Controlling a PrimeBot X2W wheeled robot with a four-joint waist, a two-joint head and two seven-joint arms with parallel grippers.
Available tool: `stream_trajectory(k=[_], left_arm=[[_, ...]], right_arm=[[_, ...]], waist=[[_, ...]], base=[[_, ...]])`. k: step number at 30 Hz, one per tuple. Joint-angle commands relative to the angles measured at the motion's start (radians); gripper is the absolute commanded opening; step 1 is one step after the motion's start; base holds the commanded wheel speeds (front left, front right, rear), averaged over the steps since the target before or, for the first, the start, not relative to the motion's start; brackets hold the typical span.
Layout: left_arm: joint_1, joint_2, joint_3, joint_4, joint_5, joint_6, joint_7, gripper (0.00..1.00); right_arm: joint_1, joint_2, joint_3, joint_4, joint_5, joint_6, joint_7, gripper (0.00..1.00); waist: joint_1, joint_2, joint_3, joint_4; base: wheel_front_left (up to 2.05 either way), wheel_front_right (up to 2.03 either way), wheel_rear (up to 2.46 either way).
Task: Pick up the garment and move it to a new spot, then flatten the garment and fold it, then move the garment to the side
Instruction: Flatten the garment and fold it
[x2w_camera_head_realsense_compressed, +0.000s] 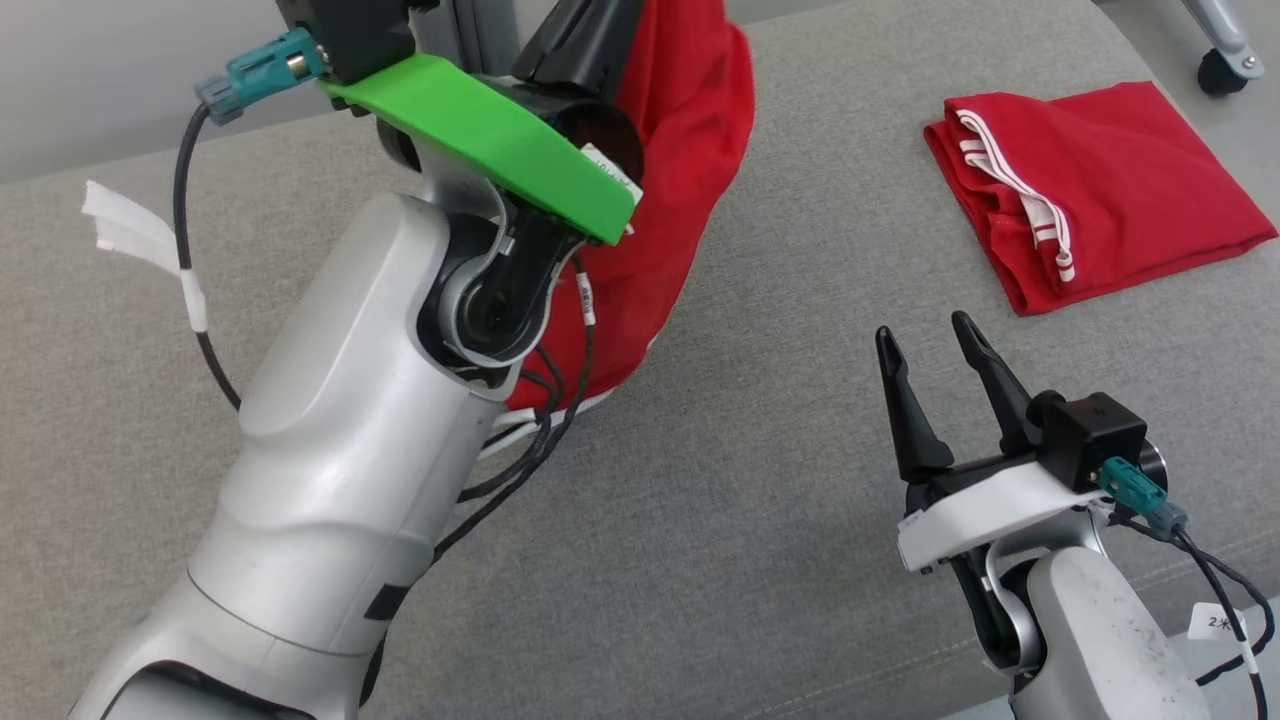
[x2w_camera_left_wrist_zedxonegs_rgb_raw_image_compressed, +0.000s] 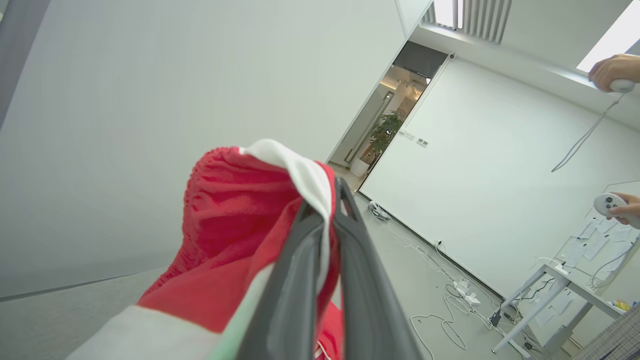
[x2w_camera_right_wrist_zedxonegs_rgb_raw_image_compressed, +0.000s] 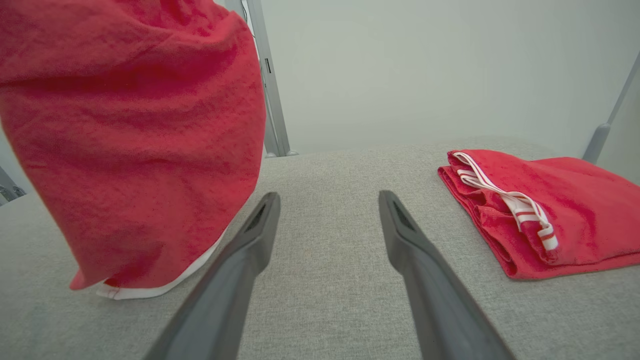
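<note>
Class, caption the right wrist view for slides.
Right gripper, jaws open, pointing between hanging red garment and folded red garment.

hanging garment (x2w_camera_right_wrist_zedxonegs_rgb_raw_image_compressed: 135, 125) is red with white hem, folded garment (x2w_camera_right_wrist_zedxonegs_rgb_raw_image_compressed: 575, 200) red with white stripes, surface (x2w_camera_right_wrist_zedxonegs_rgb_raw_image_compressed: 325, 300) grey.

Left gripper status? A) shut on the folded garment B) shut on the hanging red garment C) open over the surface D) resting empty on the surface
B: in the left wrist view the left gripper is pinched shut on the white-trimmed edge of the red garment, which hangs over the grey surface; the folded garment lies apart.
</note>
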Motion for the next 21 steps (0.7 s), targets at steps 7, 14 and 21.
stream_trajectory(k=[7, 14, 21], left_arm=[[-0.011, 0.005, -0.089, -0.009, -0.097, 0.019, -0.204, 0.0], [0.18, 0.095, -0.114, 0.18, 0.047, 0.108, -0.222, 0.0], [0.397, 0.193, -0.142, 0.243, 0.083, 0.178, -0.189, 0.0]], right_arm=[[0.024, -0.003, -0.026, -0.008, -0.006, -0.002, -0.008, 1.0], [0.032, -0.004, -0.023, -0.018, -0.007, -0.002, 0.001, 1.0], [0.041, -0.012, -0.031, -0.023, -0.011, -0.002, 0.009, 1.0]], waist=[[0.0, 0.0, -0.017, 0.063], [0.0, 0.0, -0.017, 0.148], [0.0, 0.0, -0.03, 0.225]], base=[[0.0, 0.0, 0.0], [0.0, 0.0, 0.0], [0.0, 0.0, 0.0]])
